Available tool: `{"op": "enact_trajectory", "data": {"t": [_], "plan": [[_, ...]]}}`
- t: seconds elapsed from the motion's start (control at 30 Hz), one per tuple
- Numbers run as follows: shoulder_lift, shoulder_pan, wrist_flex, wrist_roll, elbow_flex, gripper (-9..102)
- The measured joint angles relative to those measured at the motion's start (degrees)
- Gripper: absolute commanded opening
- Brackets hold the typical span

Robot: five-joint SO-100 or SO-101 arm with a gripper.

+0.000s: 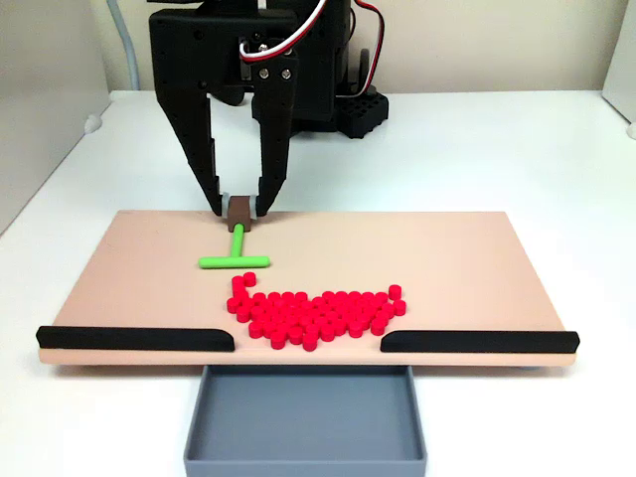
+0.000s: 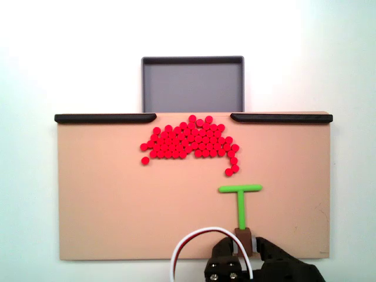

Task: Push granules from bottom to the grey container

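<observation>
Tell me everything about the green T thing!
The green T-shaped pusher looks like bright plastic: a short crossbar with a thin stem. It lies flat on the tan board. The stem ends in a small brown block, which the black tool pinches. In both fixed views the crossbar faces the red granules, with a clear gap, touching none.
</observation>
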Motion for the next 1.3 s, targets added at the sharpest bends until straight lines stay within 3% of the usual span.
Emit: {"op": "enact_trajectory", "data": {"t": [0.67, 1.07, 1.3], "plan": [[-9.1, -1.9, 1.0, 1.1, -11.2, 0], [5.0, -6.3, 25.7, 6.2, -20.3, 0], [9.5, -11.7, 28.6, 12.4, -22.7, 0]]}}
